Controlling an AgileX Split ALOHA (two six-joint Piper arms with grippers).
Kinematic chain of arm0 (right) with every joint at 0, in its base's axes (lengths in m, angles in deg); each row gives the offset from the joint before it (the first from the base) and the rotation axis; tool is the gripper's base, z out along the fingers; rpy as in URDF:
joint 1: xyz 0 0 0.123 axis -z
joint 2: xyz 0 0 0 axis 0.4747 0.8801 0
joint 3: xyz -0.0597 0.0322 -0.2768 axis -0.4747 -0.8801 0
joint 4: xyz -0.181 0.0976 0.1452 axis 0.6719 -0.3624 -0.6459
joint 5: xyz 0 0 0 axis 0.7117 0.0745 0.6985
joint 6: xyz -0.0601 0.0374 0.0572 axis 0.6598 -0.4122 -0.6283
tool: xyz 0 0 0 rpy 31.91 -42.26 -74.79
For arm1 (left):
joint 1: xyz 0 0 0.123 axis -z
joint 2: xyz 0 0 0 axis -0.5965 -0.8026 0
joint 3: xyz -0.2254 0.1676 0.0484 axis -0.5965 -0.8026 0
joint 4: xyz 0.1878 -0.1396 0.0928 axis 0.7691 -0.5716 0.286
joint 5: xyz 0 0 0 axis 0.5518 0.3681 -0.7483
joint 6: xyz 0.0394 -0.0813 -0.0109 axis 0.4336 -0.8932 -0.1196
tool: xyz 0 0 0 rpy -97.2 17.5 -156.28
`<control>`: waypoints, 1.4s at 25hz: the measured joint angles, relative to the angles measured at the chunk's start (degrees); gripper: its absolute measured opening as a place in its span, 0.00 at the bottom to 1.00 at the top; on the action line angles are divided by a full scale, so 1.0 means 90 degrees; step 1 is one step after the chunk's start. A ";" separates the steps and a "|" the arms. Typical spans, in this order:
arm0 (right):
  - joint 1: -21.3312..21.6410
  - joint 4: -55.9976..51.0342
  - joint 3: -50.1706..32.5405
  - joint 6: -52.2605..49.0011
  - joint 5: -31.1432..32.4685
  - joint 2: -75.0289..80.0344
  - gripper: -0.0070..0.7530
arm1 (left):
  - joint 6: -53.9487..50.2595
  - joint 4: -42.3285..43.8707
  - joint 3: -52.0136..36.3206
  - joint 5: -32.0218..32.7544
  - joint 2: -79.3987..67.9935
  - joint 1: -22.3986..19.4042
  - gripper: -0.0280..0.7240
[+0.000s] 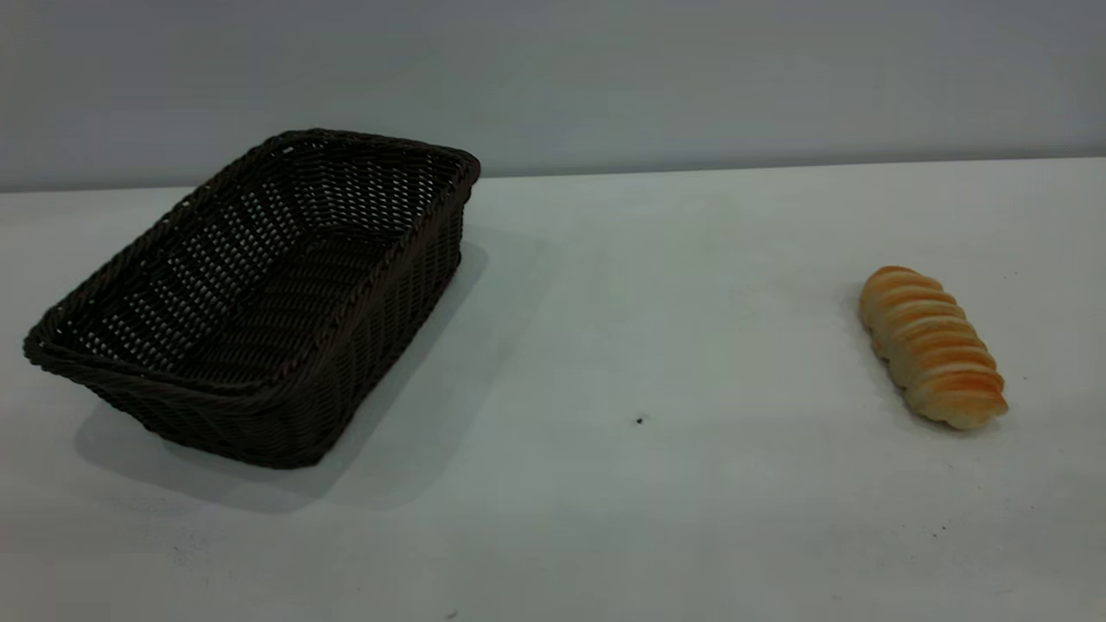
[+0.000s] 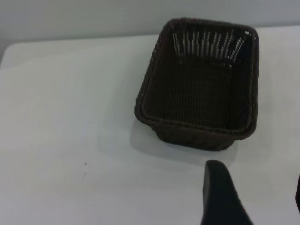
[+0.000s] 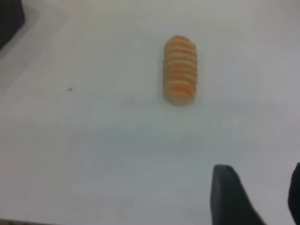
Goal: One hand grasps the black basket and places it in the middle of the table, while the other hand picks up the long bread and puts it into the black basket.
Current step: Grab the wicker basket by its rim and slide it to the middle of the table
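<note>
The black basket (image 1: 259, 294) stands empty on the left part of the white table (image 1: 657, 345). The long bread (image 1: 931, 345) lies on the table at the right, far from the basket. Neither arm shows in the exterior view. In the left wrist view the basket (image 2: 201, 89) lies ahead of my left gripper (image 2: 255, 187), which is open and empty above bare table short of the basket's near rim. In the right wrist view the bread (image 3: 179, 69) lies well ahead of my right gripper (image 3: 258, 187), which is open and empty above bare table.
A grey wall runs behind the table's far edge. A tiny dark speck (image 1: 639, 420) marks the table's middle, between basket and bread. A dark corner of the basket (image 3: 10, 18) shows in the right wrist view.
</note>
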 joint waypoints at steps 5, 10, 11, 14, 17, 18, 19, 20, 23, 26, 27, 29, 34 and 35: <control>0.0000 -0.0173 0.0141 0.0203 -0.0217 0.0006 0.63 | 0.0000 -0.0237 0.0242 -0.0094 -0.1012 0.0000 0.64; 0.0000 -0.0485 0.0141 0.0365 -0.0269 0.0497 0.67 | 0.0025 -0.0286 0.0695 -0.0177 -0.2234 0.0000 0.64; 0.0000 -0.0554 0.0141 0.0449 -0.0311 0.0650 0.67 | 0.0025 -0.0285 0.0767 -0.0209 -0.2451 0.0000 0.64; 0.0000 -0.0833 0.0141 0.0747 -0.0516 0.1094 0.67 | 0.0025 -0.0295 0.0923 -0.0343 -0.3201 0.0000 0.64; 0.0000 -0.1017 0.0141 0.1043 -0.0760 0.1478 0.67 | -0.0100 -0.0327 0.1079 -0.0436 -0.4025 0.0000 0.64; 0.0000 -0.1033 0.0141 0.1108 -0.0844 0.1596 0.67 | -0.0165 -0.0373 0.1119 -0.0483 -0.4255 0.0000 0.64; 0.0000 -0.1038 0.0141 0.1148 -0.0907 0.1699 0.67 | -0.0243 -0.0400 0.1145 -0.0555 -0.4537 0.0000 0.64; 0.0000 -0.1038 0.0141 0.1178 -0.0990 0.1780 0.67 | -0.0356 -0.0413 0.1160 -0.0672 -0.4822 0.0000 0.64; 0.0000 -0.1040 0.0141 0.1334 -0.1178 0.1992 0.67 | -0.0760 -0.0433 0.1160 -0.1098 -0.5641 0.0000 0.64; 0.0000 -0.1040 0.0141 0.1355 -0.1315 0.2053 0.67 | -0.1340 -0.0492 0.1166 -0.1544 -0.6425 0.0000 0.64; 0.0000 -0.1040 0.0141 0.1355 -0.1351 0.2053 0.67 | -0.1625 -0.0582 0.1181 -0.1689 -0.6688 0.0000 0.64; 0.0000 -0.1048 0.0141 0.1363 -0.1376 0.2053 0.67 | -0.2245 -0.0931 0.1188 -0.1936 -0.7114 0.0000 0.64; 0.0000 -0.1053 0.0141 0.1389 -0.1347 0.2053 0.67 | -0.3276 -0.1546 0.1200 -0.2627 -0.8031 0.0000 0.64; 0.0000 -0.1053 0.0141 0.1389 -0.1334 0.2053 0.67 | -0.3375 -0.1681 0.1214 -0.2750 -0.8228 0.0000 0.64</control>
